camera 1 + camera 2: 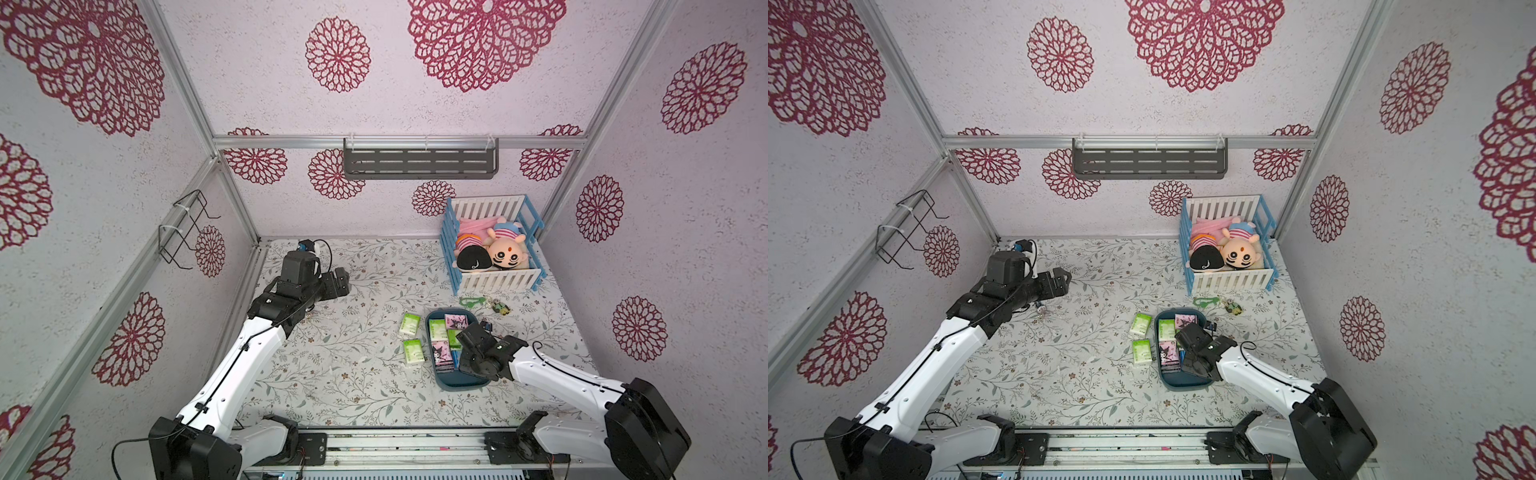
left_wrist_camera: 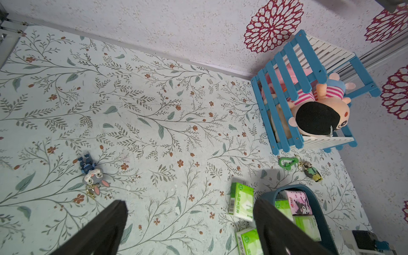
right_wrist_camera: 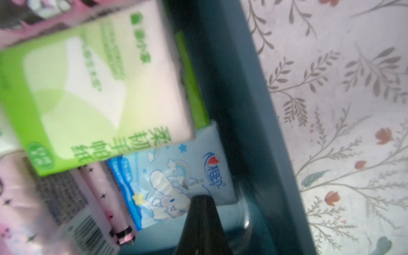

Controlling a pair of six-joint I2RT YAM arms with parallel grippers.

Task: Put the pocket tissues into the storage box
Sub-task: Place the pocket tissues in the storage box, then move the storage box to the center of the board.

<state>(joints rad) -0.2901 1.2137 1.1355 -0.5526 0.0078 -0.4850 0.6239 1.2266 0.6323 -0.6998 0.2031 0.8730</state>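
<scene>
The teal storage box [image 1: 456,384] [image 1: 1183,384] sits right of the table's centre and holds several pocket tissues: green, pink and a light blue pack [image 3: 172,176]. Two green packs [image 1: 409,324] [image 1: 413,351] lie on the table just left of the box, also in the left wrist view [image 2: 241,201]. My right gripper [image 1: 462,358] [image 3: 201,198] reaches down into the box, shut with nothing between its fingers, its tip at the blue pack's edge beside the box wall [image 3: 231,88]. My left gripper [image 1: 343,282] [image 2: 191,209] hangs open and empty over the far left of the table.
A blue-and-white toy crib [image 1: 494,282] with plush dolls stands at the back right. A green carabiner [image 1: 471,301] and a small figure keychain [image 1: 500,307] lie between crib and box. A bunny keychain [image 2: 92,174] lies near the left arm. A grey shelf [image 1: 419,164] hangs on the back wall.
</scene>
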